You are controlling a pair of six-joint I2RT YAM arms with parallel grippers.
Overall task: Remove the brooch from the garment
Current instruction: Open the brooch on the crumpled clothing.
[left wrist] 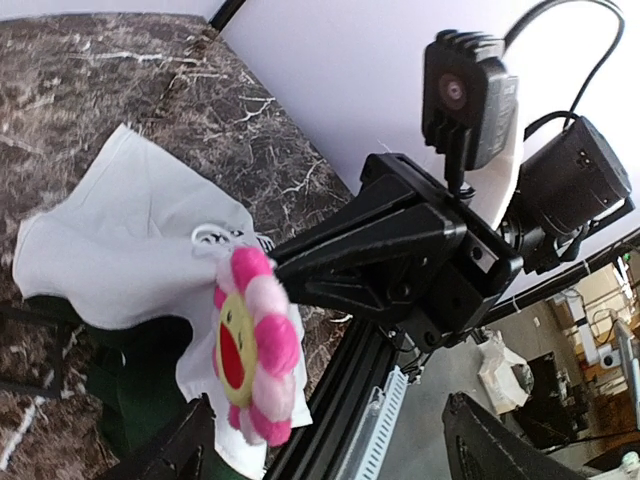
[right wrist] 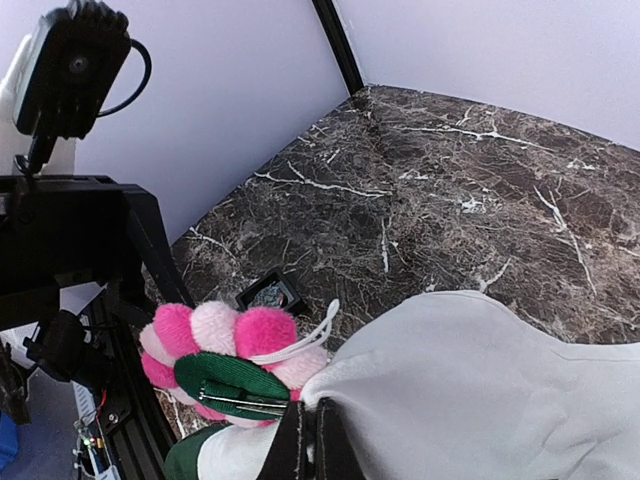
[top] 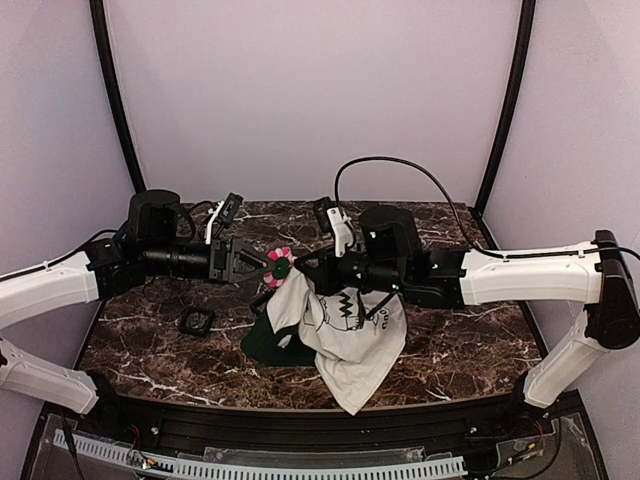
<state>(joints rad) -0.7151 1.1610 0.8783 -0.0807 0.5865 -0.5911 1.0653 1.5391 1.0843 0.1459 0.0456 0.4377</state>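
The brooch is held up in the air above the surface, at the top corner of a raised fold of the garment. In the left wrist view its pink and white petals and yellow face are seen hanging against the white cloth. In the right wrist view its green backing with a metal pin is seen, and a thin white loop runs from it to the fabric. It appears still attached, though the exact point where the pin passes through the cloth cannot be made out.

The garment is pinched just beside the brooch by the right claw, whose jaws are clamped together on the fabric. The rest of the shirt hangs down from there, and its lower part and dark green trim rest on the surface.

The left claw is placed just beside the brooch on the other side, with its fingers spread wide apart and nothing gripped.

The task is judged to be partly done: the garment is lifted and the brooch presented, but the brooch is not yet seized or pulled free. A small black square frame lies apart on the surface.
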